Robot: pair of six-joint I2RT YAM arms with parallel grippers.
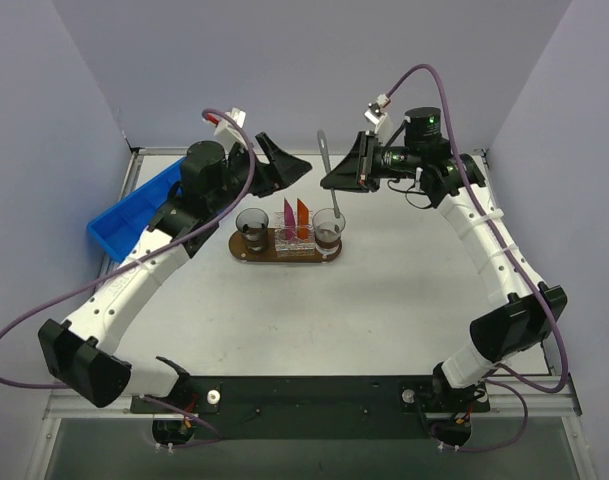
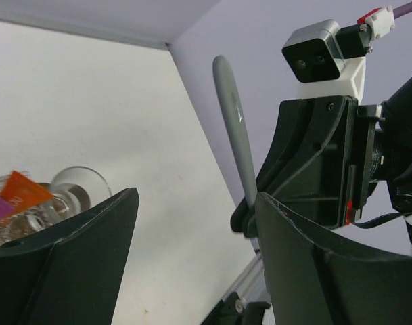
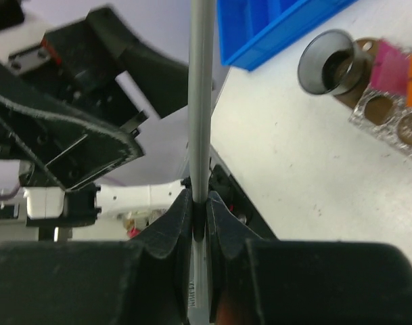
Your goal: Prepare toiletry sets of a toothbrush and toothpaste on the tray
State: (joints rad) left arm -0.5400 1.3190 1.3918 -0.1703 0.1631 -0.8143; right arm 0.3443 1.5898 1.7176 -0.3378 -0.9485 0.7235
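White tabletop (image 1: pixel 384 300) under lavender walls (image 1: pixel 314 60) bears the tray (image 1: pixel 284 257) at its middle, the orange toothpaste (image 1: pixel 302 214) standing in a clear holder (image 1: pixel 294 238) beside a glass cup (image 1: pixel 328 230). We see the right gripper (image 3: pixel 199 203) clenched on the grey toothbrush (image 3: pixel 202 101), upright above that cup, likely to hand it to the left gripper. The left gripper (image 1: pixel 287 166) gapes empty alongside.
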